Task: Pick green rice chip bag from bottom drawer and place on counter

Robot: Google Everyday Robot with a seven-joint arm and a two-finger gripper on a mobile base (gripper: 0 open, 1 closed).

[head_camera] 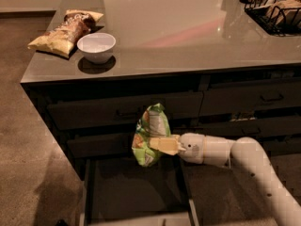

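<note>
My gripper (157,143) is shut on the green rice chip bag (148,131) and holds it in the air in front of the middle drawers, above the open bottom drawer (136,192). The bag hangs upright, light green with a white patch. The white arm reaches in from the lower right. The counter (188,32) is a glossy grey-brown top above the dark drawer fronts. The bottom drawer is pulled out and its dark inside shows nothing in it.
A white bowl (96,46) and a yellow-and-brown chip bag (63,29) lie on the counter's left end. A black wire basket (275,8) with bags stands at the back right. Closed handled drawers (122,112) sit under the counter edge.
</note>
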